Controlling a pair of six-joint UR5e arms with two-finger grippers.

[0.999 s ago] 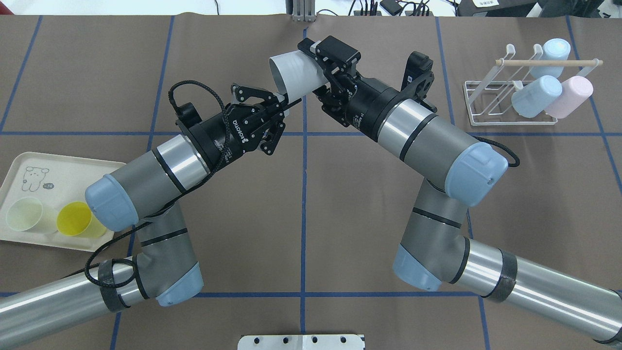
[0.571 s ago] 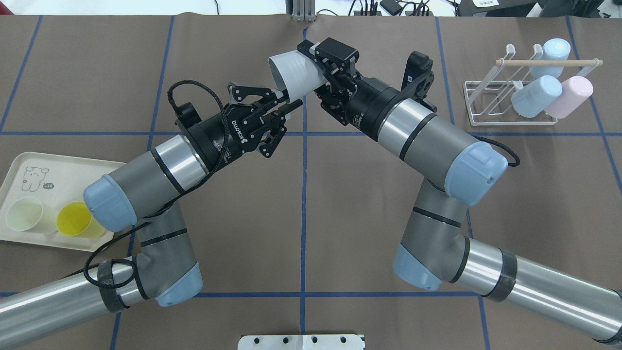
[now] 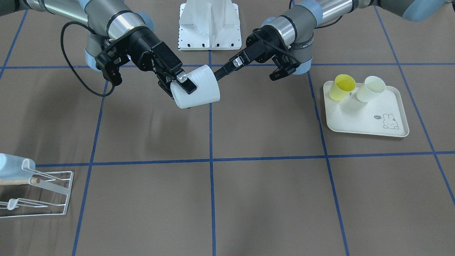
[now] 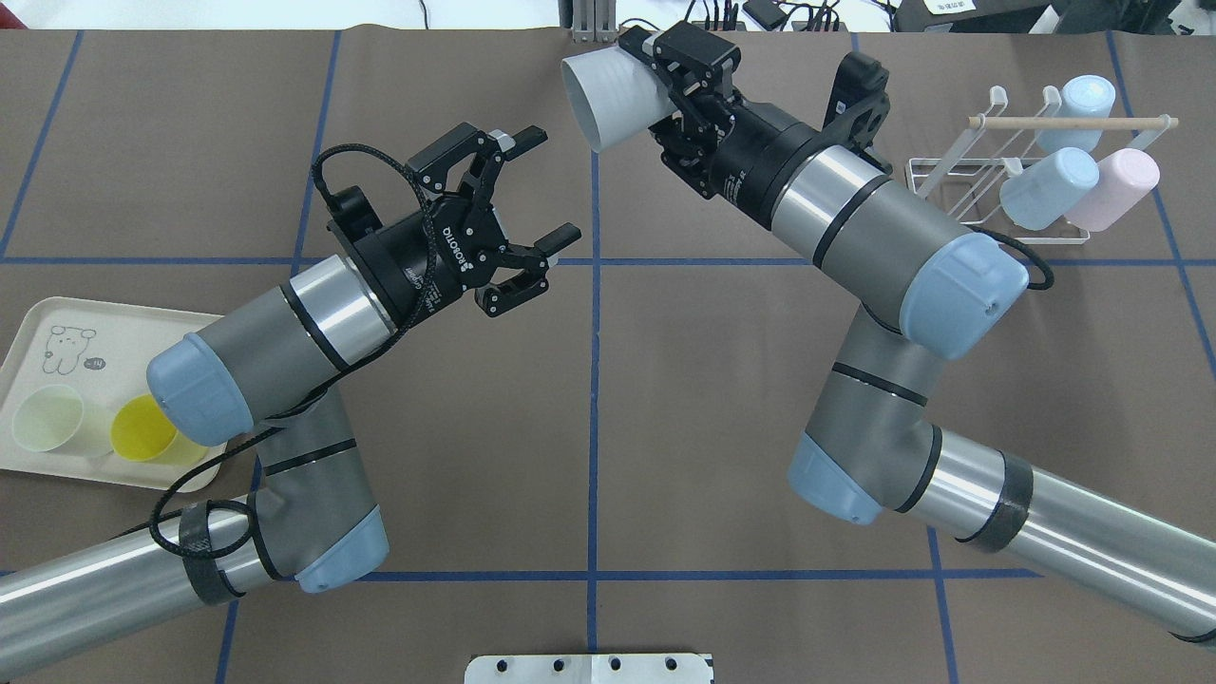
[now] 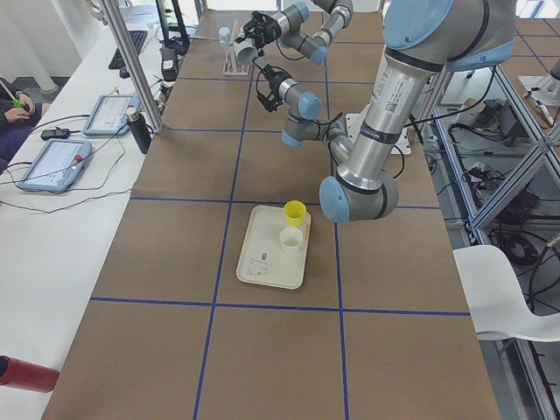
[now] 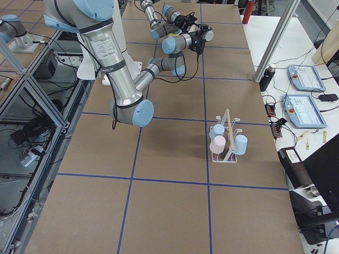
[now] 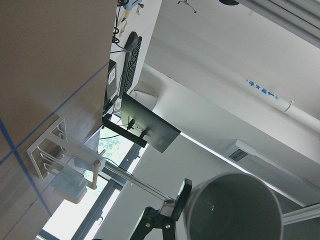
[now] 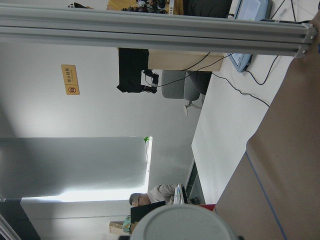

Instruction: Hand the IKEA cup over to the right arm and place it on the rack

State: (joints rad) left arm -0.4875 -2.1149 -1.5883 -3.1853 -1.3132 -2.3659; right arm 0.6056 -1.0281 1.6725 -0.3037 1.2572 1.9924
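Your table (image 4: 665, 399) is covered in brown paper crossed by blue tape lines. The right arm (image 4: 855, 204) reaches toward the far middle of it, and the left arm (image 4: 285, 323) stretches in from the other side, angled toward it. At the left end you have a cream tray (image 4: 104, 323). At the far right stands the white wire rack (image 4: 953, 161).

The right gripper (image 4: 646, 71) is clamped on the white cup (image 4: 608, 90), one finger pressed on its outer wall. The cup hangs in the air on its side near the table's far edge, mouth turned toward the left arm and apart from the rack. The left gripper (image 4: 546, 185) has its jaws spread wide, gripping nothing, clear of the cup.

Two light-blue cups (image 4: 1045, 185) and a pink cup (image 4: 1126, 185) sit on the rack. A yellow cup (image 4: 142, 427) and a pale cup (image 4: 47, 423) stand side by side on the tray.
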